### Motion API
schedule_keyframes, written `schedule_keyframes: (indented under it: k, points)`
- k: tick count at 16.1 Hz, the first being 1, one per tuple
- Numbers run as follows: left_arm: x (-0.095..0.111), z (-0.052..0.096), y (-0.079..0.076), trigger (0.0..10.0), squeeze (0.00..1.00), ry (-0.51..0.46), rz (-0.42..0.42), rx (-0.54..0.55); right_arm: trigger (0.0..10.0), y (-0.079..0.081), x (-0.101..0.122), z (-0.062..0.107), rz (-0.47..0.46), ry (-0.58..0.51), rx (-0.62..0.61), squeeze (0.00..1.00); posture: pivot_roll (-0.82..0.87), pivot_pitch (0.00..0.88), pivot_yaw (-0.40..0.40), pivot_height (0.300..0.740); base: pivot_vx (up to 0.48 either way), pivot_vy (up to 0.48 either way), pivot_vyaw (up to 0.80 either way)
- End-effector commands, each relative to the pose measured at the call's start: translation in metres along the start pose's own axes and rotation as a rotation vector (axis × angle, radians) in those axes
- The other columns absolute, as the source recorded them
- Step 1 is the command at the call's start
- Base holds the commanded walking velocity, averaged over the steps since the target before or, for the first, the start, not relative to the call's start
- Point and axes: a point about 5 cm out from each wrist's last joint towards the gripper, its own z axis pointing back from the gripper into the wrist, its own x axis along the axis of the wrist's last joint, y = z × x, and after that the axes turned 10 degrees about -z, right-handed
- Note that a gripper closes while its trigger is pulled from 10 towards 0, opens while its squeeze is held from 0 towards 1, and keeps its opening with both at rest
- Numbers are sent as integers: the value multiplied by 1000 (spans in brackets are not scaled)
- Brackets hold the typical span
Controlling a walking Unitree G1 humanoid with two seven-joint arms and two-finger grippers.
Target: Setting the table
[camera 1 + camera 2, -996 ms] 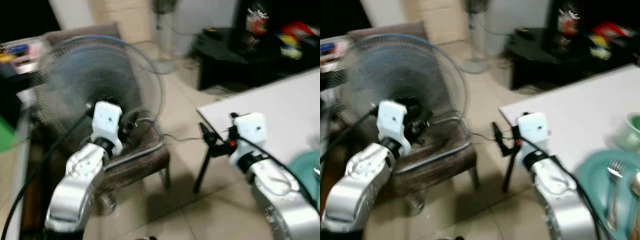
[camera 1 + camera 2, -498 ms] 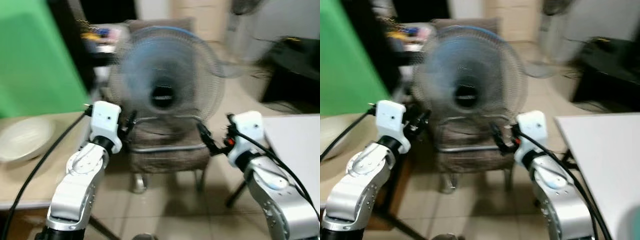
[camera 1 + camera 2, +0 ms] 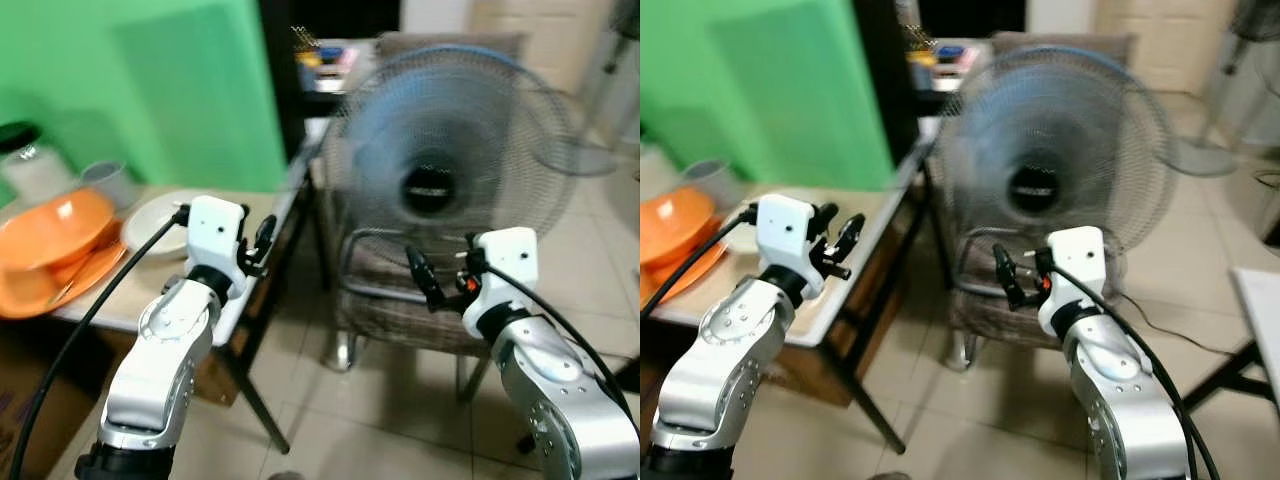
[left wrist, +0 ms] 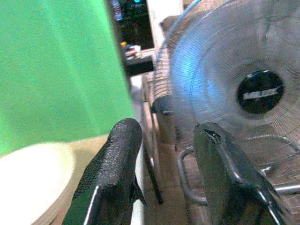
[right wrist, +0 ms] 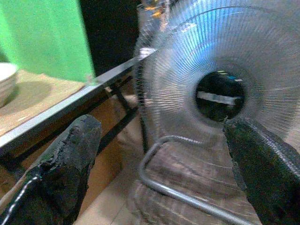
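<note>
A low wooden side table (image 3: 95, 297) stands at the left. On it lie an orange bowl (image 3: 48, 228) in an orange plate (image 3: 30, 292), a white bowl (image 3: 158, 222), a grey cup (image 3: 104, 181) and a dark-lidded jar (image 3: 30, 168). My left gripper (image 3: 262, 240) is held up over the table's near corner, open, nothing between its fingers (image 4: 117, 159). The white bowl (image 4: 33, 180) lies just beside it. My right gripper (image 3: 420, 278) is open and empty in front of the chair, its fingers (image 5: 70, 159) spread wide.
A big blue-bladed fan (image 3: 440, 185) sits on a brown metal-framed chair (image 3: 400, 305) straight ahead. A green panel (image 3: 150, 90) backs the side table. Tiled floor (image 3: 330, 420) lies between table and chair. A dark shelf with clutter (image 3: 325, 55) is behind.
The whole view has swung left: the white table on the right has almost left the picture, and the side table with dishes has come in. Both arms keep the same raised pose.
</note>
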Motion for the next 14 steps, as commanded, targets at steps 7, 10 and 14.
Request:
schedule_keyframes:
  k: [7, 10, 14]
  points:
    - [0, 4, 5, 10000, 0, -14, -10, -3, 10000, 6, 0, -5, -18, -2, 13, 1000, 22, 0, 80, 740, 0, 0, 539]
    - [0, 5, 3, 10000, 0, -14, -3, -11, 10000, 6, 0, -5, 3, 2, 14, 1000, 23, 0, 80, 740, 166, 0, 0]
    - [-1, 6, 3, 10000, 0, -12, 0, -14, 10000, 6, 0, -7, 17, 6, 14, 1000, 29, 0, 74, 740, 274, 0, 514]
